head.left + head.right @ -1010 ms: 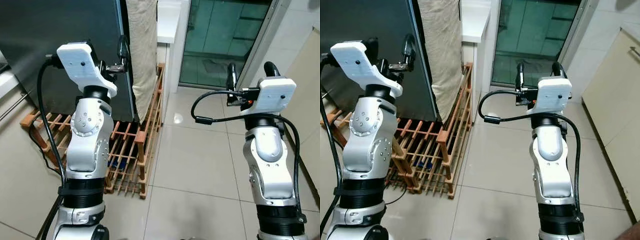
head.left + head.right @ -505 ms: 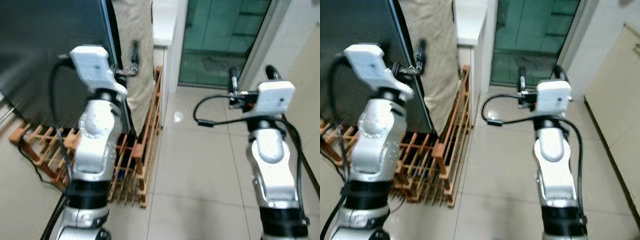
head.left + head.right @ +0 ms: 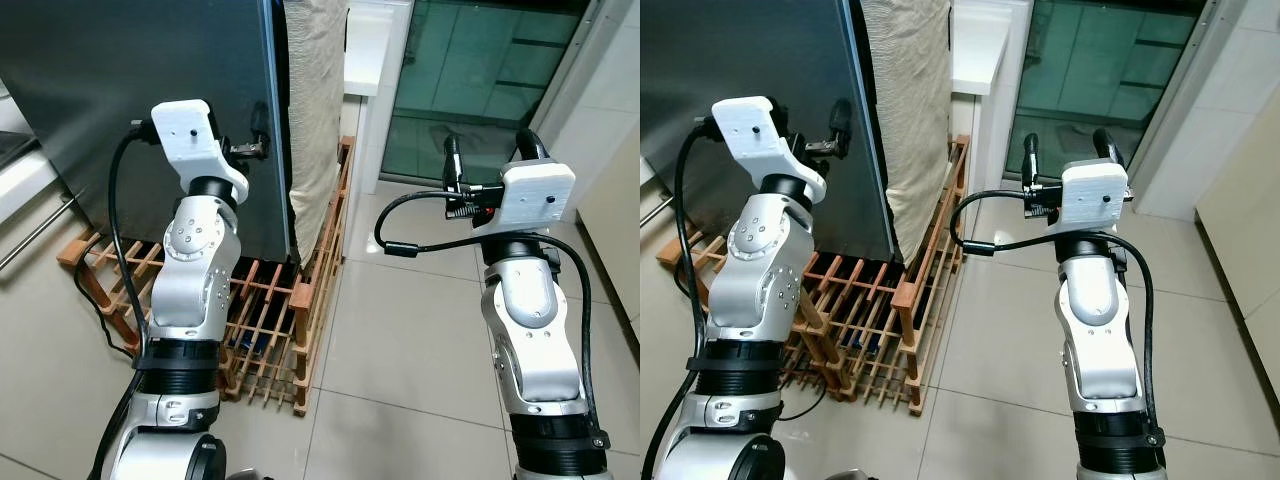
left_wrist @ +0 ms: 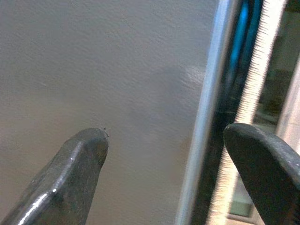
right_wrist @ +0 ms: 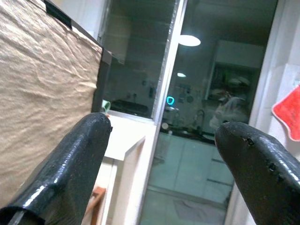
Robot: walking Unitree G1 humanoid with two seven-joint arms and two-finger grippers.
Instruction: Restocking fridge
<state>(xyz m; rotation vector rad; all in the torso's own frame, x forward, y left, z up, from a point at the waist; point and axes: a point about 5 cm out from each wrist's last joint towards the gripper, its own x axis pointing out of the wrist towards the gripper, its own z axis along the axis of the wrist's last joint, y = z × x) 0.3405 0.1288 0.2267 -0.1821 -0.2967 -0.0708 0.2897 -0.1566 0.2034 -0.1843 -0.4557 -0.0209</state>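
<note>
- Fridge [image 3: 140,90] fills the upper left of the head views, a tall dark slab with its door shut and a pale metal edge running down its right side; it stands on a wooden slatted rack [image 3: 270,320].
- Restocking looks barely begun, in my judgement: nothing to stock is held, and the door has yet to be opened.
- Left gripper [image 3: 258,130] is raised in the upper left, just beside the door's right edge; its wrist view shows both fingers [image 4: 77,164] spread apart with the grey door face and the edge strip between them (whether a fingertip touches the door I cannot tell).
- Left forearm stands nearly upright, the wrist bent so that the gripper aims toward the fridge.
- Right gripper [image 3: 490,160] is lifted at the right of centre, fingers parted and holding nothing, pointing toward the glass door [image 3: 480,70] beyond the tiled floor [image 3: 400,330].
- A beige cloth [image 3: 312,100] hangs just right of the fridge edge.
</note>
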